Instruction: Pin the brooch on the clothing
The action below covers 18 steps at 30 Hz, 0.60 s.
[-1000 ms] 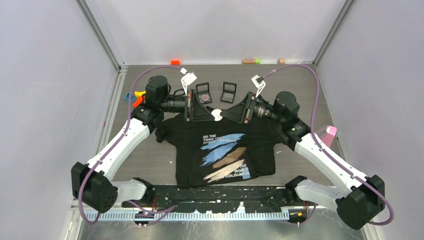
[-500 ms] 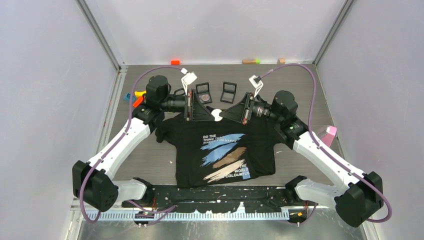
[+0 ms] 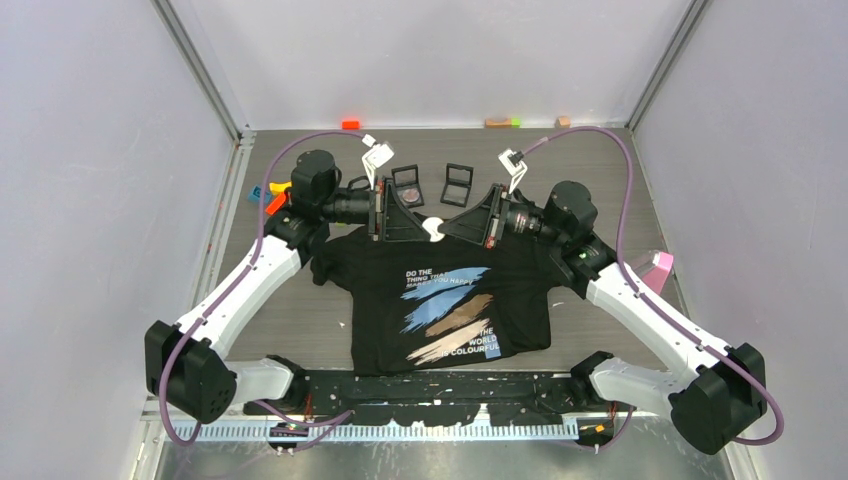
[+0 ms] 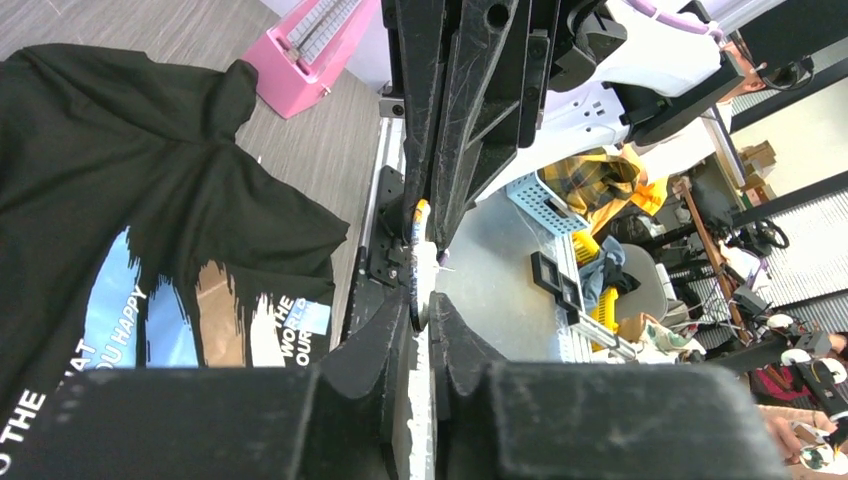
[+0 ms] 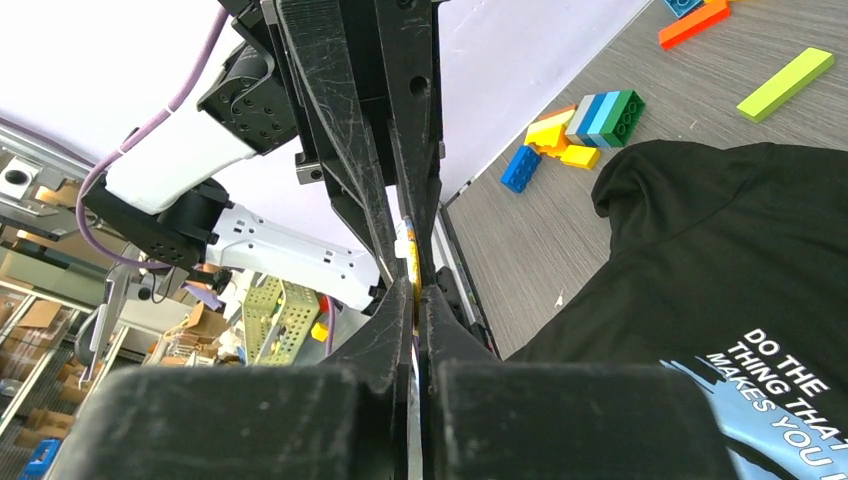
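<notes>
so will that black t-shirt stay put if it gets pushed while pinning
Probably floppy: the T-shirt lies limp with wrinkled sleeves, so it may bunch. Likely light, merely resting on the table, so it could slide.

Left pincer (image 3: pixel 420 227), right pincer (image 3: pixel 447 226) tip-to-tip, both clamped

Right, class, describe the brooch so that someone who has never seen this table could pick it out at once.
Find the black T-shirt spread on the table and go to its collar at the far edge. There the left gripper and right gripper meet tip to tip. The brooch is the small white piece between them, the only white thing between the black fingertips.
</notes>
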Available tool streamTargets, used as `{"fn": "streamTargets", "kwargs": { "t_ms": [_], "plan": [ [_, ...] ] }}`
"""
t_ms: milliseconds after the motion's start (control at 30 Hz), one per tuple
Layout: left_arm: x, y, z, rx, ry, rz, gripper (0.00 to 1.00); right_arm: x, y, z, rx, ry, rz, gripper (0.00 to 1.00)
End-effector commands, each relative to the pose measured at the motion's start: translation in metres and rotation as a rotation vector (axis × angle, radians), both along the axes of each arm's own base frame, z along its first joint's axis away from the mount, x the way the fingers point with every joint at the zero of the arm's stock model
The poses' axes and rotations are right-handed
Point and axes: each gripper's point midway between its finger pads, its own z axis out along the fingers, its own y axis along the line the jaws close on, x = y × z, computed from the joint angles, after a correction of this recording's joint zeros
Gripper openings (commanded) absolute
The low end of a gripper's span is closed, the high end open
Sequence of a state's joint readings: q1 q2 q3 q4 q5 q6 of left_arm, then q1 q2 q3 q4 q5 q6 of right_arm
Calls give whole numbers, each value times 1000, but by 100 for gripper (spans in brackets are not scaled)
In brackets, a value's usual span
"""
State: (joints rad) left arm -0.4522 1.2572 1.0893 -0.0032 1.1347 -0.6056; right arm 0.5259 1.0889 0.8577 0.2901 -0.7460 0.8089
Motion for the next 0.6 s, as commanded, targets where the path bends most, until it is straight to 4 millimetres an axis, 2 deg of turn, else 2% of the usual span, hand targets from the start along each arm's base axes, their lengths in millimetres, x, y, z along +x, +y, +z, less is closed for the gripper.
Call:
{"fn": "streamTargets", "kwargs": {
  "t_ms": [0,67,167,233,267,300,333,367,400,433,467,567],
  "plan": [
    [-4,-2,5,-22,-25,-29,7,-2,-1,14,32,-56,11,1],
    [-3,-2,4,-20,-21,-28,0,-2,0,13,28,-51,18,1],
    [1,-3,2,-13,-22,0,0,-4,1,11,10,-44,39,1],
    [7,0,-2,14,-37,56,0,-3,0,8,-21,-34,29,9],
    [10,2,-4,39,-52,92,0,-1,-2,1,-52,-22,15,21],
    [13,6,-7,71,-74,133,0,3,-4,3,-64,-27,-21,28],
    [20,10,-10,108,-100,187,0,10,-8,-6,-103,-16,-72,40],
    [26,16,-15,149,-114,240,0,14,-11,-4,-118,-23,-103,46],
    [34,21,-20,186,-127,300,0,25,-20,-21,-193,10,-190,56],
    [41,26,-25,216,-133,349,0,31,-27,-31,-252,52,-245,60],
    [47,30,-31,241,-131,384,0,47,-39,-40,-309,55,-351,64],
    [61,38,-47,315,-96,463,0,70,-67,-75,-485,152,-542,67]
  ]
}}
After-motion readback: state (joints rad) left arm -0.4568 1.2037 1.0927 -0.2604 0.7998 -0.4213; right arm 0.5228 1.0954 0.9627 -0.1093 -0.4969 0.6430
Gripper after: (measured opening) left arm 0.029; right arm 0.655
